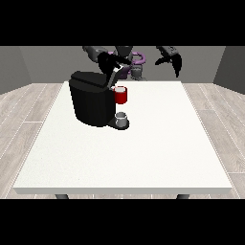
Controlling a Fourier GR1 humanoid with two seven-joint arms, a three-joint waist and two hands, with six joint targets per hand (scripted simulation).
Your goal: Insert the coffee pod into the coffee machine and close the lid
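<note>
Since the red pod holder [121,95] on the coffee machine [93,103] looks filled already, I judge the step in hand to be closing the lid [113,75]; the coffee pod itself I cannot make out, so I take it to sit inside that red holder, hidden from me. The lid stands tilted up and open above the holder, and the hand at the view's left [106,60] is right at its raised edge, near the top of the machine. Whether those fingers are curled or straight I cannot tell, because they merge with the dark lid and arm.

The hand at the view's right [171,59] hangs well apart from the machine, above the far edge of the desk [129,153], its fingers relaxed and drooping, holding nothing.

To do this well I would press on the lid's free end, not near its hinge, and follow its arc down over the holder rather than pushing straight down. I would keep the push clear of the small grey cup [122,118] at the machine's base. The risk, as I see it, is sliding the whole machine across the desk.
</note>
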